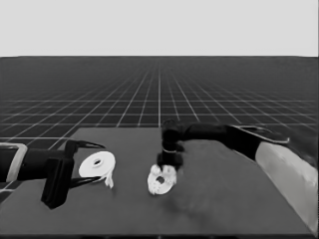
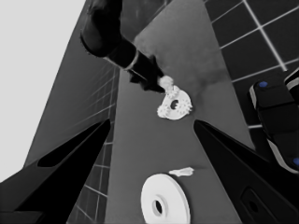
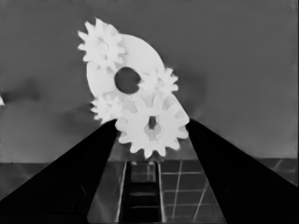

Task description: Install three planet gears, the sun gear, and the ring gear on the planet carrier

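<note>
Two arms: both over the dark table (image 1: 224,199), one working, one waiting.
Right gripper (image 1: 168,167): reached in from the right, set directly above the smaller round part (image 1: 160,180) near the table's middle; fingers clamped on a gear (image 3: 152,126), which sat between the two black wedges.
Held gear: toothed, small centre hole, over the near edge of the smaller round part; whether it touched that part could not be told.
Smaller round part: flat, with a round centre hole (image 3: 127,80); three planet gears (image 3: 102,44) stood on its face around the hole.
Left gripper (image 1: 84,164): waiting at the table's left end, fingers spread wide and grasping nothing.
Larger round part (image 1: 97,164): flat on the table between the left gripper's fingers, not held.
Thin white piece (image 2: 181,172): just beside the larger round part's rim, on the side toward the smaller round part.
</note>
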